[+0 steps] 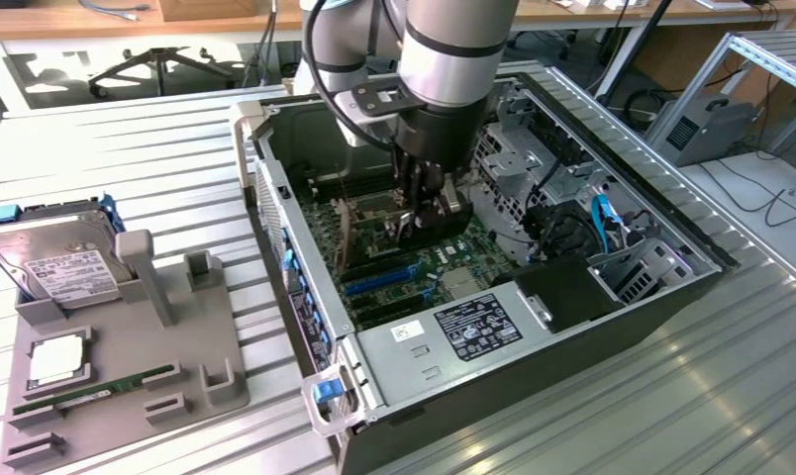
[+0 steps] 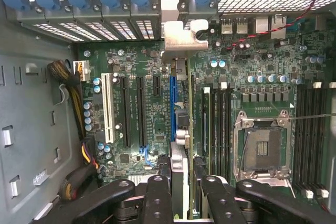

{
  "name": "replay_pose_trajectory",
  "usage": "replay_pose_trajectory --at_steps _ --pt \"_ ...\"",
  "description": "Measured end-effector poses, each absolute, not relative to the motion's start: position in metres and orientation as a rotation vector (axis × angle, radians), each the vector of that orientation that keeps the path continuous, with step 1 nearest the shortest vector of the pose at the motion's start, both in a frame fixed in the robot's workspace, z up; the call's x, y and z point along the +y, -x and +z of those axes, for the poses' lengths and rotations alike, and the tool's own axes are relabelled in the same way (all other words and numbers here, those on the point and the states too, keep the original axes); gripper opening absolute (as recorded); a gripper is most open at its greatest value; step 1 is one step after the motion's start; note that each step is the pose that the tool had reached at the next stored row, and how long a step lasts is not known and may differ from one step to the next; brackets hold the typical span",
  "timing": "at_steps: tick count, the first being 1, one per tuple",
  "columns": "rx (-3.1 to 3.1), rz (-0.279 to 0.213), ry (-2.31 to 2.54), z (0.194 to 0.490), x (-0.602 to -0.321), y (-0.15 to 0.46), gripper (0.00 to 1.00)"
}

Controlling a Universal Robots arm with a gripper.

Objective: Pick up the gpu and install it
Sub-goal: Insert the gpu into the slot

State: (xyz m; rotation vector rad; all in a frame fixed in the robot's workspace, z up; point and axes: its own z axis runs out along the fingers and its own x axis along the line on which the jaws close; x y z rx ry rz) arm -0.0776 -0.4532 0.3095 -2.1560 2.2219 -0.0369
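Observation:
The gpu appears edge-on in the wrist view, a thin card with its silver bracket against the case's rear slot openings. It stands upright along the blue expansion slot on the motherboard; whether it is seated I cannot tell. My gripper is shut on the card's near end, one black finger on each side. In the exterior view the gripper reaches down into the open computer case, with the gpu below it over the motherboard.
A grey fixture on the exterior view's left holds a hard drive, a processor and a green memory stick. Inside the case are the empty processor socket, memory slots, a cable bundle and drive cages.

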Motion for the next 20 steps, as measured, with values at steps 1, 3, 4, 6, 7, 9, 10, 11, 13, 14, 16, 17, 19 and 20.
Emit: replay_pose_trajectory --at_steps 1,3,4,6,7,9,10,11,13,14,16,17,19,20 --pt "2.222 -0.037 2.156 0.3092 -0.4532 0.0777 0.27" --pt "2.222 -0.037 2.156 0.3086 -0.4532 0.0780 0.27" --pt "2.222 -0.037 2.156 0.3083 -0.4532 0.0781 0.27" --pt "2.222 -0.037 2.156 0.3081 -0.4532 0.0784 0.27" --pt "2.222 -0.037 2.156 0.3079 -0.4532 0.0787 0.27" --pt "2.222 -0.037 2.156 0.3076 -0.4532 0.0791 0.27" --pt "2.222 -0.037 2.156 0.3076 -0.4532 0.0792 0.27" --pt "2.222 -0.037 2.156 0.3075 -0.4532 0.0795 0.27" --pt "2.222 -0.037 2.156 0.3073 -0.4532 0.0803 0.27" --pt "2.222 -0.037 2.156 0.3072 -0.4532 0.0808 0.27" --pt "2.222 -0.037 2.156 0.3070 -0.4532 0.0814 0.27" --pt "2.222 -0.037 2.156 0.3068 -0.4533 0.0817 0.27" --pt "2.222 -0.037 2.156 0.3064 -0.4534 0.0822 0.27" --pt "2.222 -0.037 2.156 0.3060 -0.4534 0.0824 0.27"
